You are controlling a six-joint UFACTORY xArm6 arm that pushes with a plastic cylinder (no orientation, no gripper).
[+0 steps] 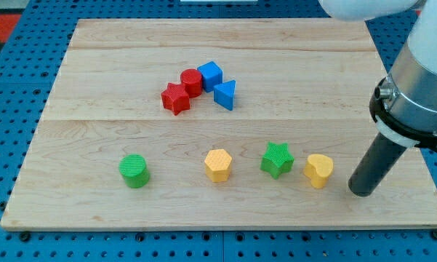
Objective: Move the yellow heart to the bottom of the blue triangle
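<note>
Tip of my dark rod (363, 193) has no jaws, holds nothing; it rests near the board's bottom-right corner, just beside the yellow heart block (318, 170), on its right.

Camera view: the blue triangle block (225, 94) sits in a tight cluster, toward the top edge, center. I judge: push the heart left & up w/ slow strokes, stop below the triangle.

Obstacles: green star block (277, 159) is just left of the heart, directly in the path; yellow hexagon block (218, 165) further left. Blue cube (210, 75), red cylinder (191, 81), red star (175, 98) crowd the triangle's left. Green cylinder (134, 171) is far, no problem.
</note>
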